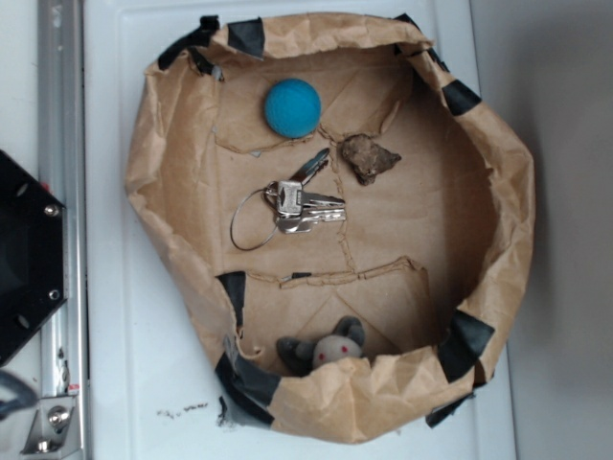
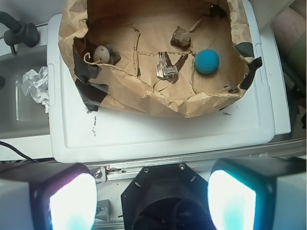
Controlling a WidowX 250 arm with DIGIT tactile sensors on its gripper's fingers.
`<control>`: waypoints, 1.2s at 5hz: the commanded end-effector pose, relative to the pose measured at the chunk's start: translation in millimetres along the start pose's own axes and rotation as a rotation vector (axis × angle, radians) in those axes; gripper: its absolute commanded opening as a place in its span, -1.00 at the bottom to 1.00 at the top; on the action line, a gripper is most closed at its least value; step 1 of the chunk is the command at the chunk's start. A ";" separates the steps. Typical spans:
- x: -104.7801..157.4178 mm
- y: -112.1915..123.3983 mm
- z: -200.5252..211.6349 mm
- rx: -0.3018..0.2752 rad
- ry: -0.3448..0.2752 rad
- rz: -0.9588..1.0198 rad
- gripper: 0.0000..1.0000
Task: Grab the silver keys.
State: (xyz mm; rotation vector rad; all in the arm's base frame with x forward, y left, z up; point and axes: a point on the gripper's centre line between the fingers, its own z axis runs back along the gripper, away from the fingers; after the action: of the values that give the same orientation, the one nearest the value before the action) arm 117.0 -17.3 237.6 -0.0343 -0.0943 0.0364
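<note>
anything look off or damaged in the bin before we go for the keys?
The brown paper liner is crumpled, its floor torn along several seams and its rim patched with black tape. The silver keys lie intact mid-floor, apart from the rock and blue ball.

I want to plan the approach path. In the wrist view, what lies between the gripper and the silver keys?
In the wrist view, bare white lid and the paper bag's crumpled near wall separate the gripper from the silver keys.
</note>
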 end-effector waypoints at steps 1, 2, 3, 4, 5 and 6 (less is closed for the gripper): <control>0.0 0.0 0.0 0.000 0.000 0.000 1.00; 43.5 -7.8 -5.1 0.022 -0.065 0.047 1.00; 90.9 -11.7 -14.8 0.029 -0.089 0.142 1.00; 119.4 -11.8 -29.4 0.014 -0.097 0.216 1.00; 136.0 5.0 -79.4 -0.016 -0.141 0.379 1.00; 128.8 33.2 -126.8 -0.042 -0.210 0.457 1.00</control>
State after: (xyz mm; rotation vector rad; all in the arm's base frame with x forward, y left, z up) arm 249.7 5.1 110.5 -0.0915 -0.2541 0.4725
